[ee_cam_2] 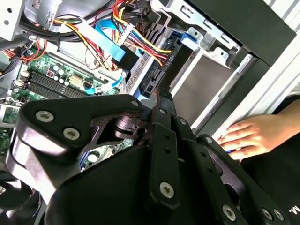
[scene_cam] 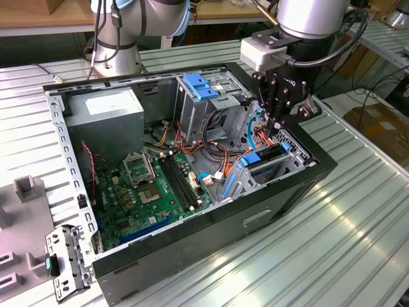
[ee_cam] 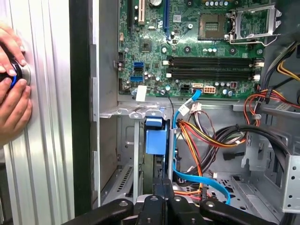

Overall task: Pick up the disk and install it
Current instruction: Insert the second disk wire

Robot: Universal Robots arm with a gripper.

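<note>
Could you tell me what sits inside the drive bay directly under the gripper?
The disk stands on edge in the bay, its light blue rail end facing up beneath the gripper. Orange and blue cables run beside it. The bay walls cover its labelled face and lower part.

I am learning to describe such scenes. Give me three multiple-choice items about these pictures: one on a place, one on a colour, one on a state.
1. Where is the gripper?
A. over the motherboard
B. over the bare table
C. down at the drive bay, at the exterior view's right end of the computer case

2. What colour are the carrier rails of the disk?
A. light blue
B. red
C. yellow

3. In what state is the computer case?
A. closed by a side panel
B. open, its inside showing
C. standing upright

Answers:
1. C: the gripper hangs into that bay.
2. A: light blue plastic frames the disk.
3. B: the board and cables lie bare.
</note>
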